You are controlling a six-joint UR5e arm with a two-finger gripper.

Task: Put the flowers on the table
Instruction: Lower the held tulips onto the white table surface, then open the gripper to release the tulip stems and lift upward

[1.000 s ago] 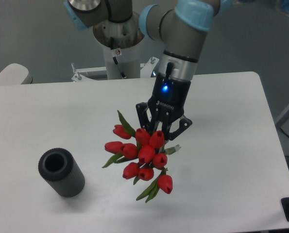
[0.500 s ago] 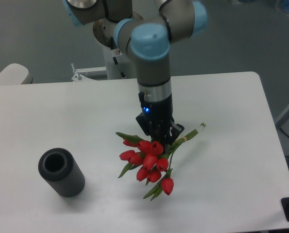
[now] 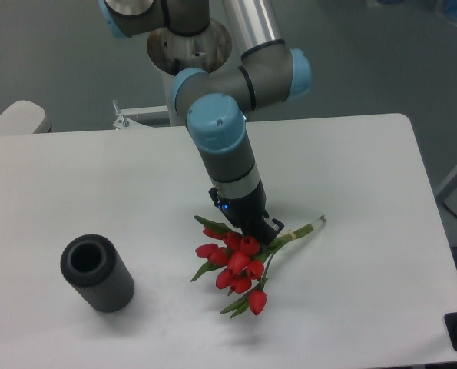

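Red tulip buds with green leaves and tied green stems (image 3: 238, 265) lie low over the large white matte tabletop with rounded corners (image 3: 366, 177), a little right of its middle. We see the heads fanned toward the near edge, and the stems run up and to the right, their cut ends (image 3: 314, 225) resting on or just above the white surface. Our black two-finger gripper (image 3: 253, 235) leans down from the grey arm with pale blue joint caps (image 3: 220, 138) and meets the bunch just behind the heads, where the stems gather. The fingers are closed on the bunch, though the buds and the gripper body partly hide them. Well apart to the left, a dark grey ribbed cylinder with an open top (image 3: 97, 273) stands on the same tabletop.
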